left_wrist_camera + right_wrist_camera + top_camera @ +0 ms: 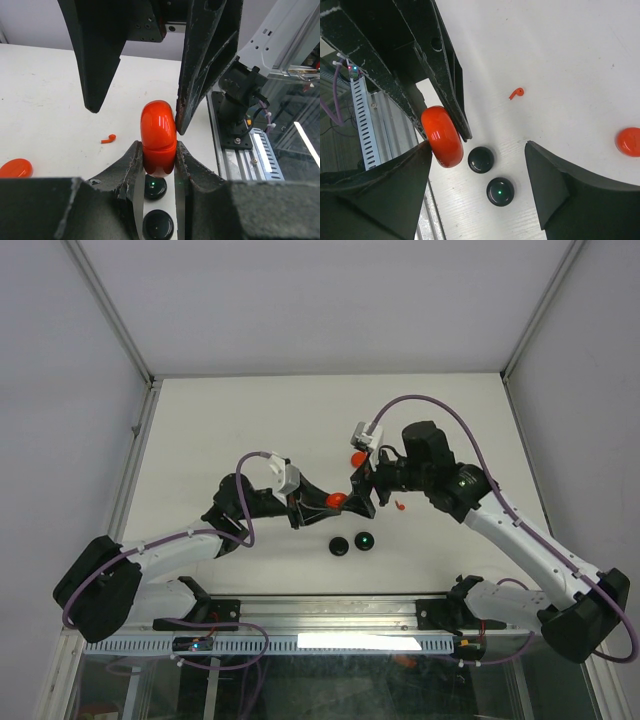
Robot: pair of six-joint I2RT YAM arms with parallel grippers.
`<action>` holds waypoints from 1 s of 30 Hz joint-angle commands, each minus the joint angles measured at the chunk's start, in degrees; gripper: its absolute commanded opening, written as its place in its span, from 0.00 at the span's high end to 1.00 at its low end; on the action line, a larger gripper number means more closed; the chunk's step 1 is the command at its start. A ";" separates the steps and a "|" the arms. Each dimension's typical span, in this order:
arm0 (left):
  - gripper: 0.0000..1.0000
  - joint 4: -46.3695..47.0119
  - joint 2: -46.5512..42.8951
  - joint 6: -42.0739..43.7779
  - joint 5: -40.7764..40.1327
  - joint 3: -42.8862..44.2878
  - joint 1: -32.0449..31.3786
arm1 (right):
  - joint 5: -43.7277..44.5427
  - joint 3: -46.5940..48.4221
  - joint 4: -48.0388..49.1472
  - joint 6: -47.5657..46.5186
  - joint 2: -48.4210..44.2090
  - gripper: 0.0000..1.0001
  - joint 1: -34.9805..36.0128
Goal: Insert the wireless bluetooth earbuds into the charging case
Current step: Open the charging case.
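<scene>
Earbud pickup or lid work, whichever comes next, turns on how the right gripper (477,147) stands to two red things. The red case (158,136) is up off the table (220,420), standing on edge. Its lower half is pinched between the closed-in fingers of the left gripper (158,152), and its seam runs crosswise just above their tips. The right gripper faces it with jaws spread wide and nothing held. The case sits inside that gap but far to one side, touching or just beside one finger (200,75) and well apart from the other. The only earbud in view, a red earbud (516,93), lies loose on the table beyond the right gripper, on the side away from the left arm, so the right arm is plainly the nearer. In the right wrist view its stem slants from lower left up to the bud, at an angle to the line between the jaws. Going for it would, I judge, mean backing off the case, swinging outward, turning the wrist and coming down. Both arms reach forward and inward, elbows out, their wrists meeting nose to nose over the middle of the table. Two black discs (481,159) lie on the table under the case, one showing a green light. A red disc (629,141) lies farther out.
</scene>
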 commanded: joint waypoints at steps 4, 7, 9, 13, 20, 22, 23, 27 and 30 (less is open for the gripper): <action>1.00 -1.64 -2.66 5.75 1.93 0.38 -1.93 | 4.11 0.45 4.50 1.32 -2.61 0.23 -0.31; 1.00 -1.69 -2.93 6.21 2.05 0.32 -2.15 | 4.33 0.86 4.03 1.48 -2.05 0.23 -0.39; 1.00 -1.50 -3.15 6.40 2.14 0.12 -2.29 | 4.76 1.16 3.65 1.64 -1.38 0.23 -0.40; 1.00 -1.09 -3.33 6.50 1.12 -0.32 -2.27 | 5.00 1.94 2.60 1.77 0.09 0.23 -0.38; 1.00 -0.76 -1.92 3.93 -8.74 -1.81 -2.27 | 3.30 3.07 1.85 2.80 0.24 0.22 -0.40; 1.00 0.75 -1.61 2.68 -13.41 -3.54 -2.08 | 5.55 3.20 1.53 3.92 0.03 0.21 -0.42; 1.00 1.74 -1.44 1.92 -15.26 -5.01 -1.80 | 7.07 3.21 1.24 4.68 0.07 0.20 -0.44; 1.00 6.37 -1.18 -2.89 -19.55 -9.00 1.50 | 12.85 3.05 -0.69 9.15 1.00 0.20 -0.65; 1.00 9.35 -1.41 -6.07 -20.51 -11.49 4.87 | 16.65 1.94 -1.52 11.96 2.09 0.20 -0.82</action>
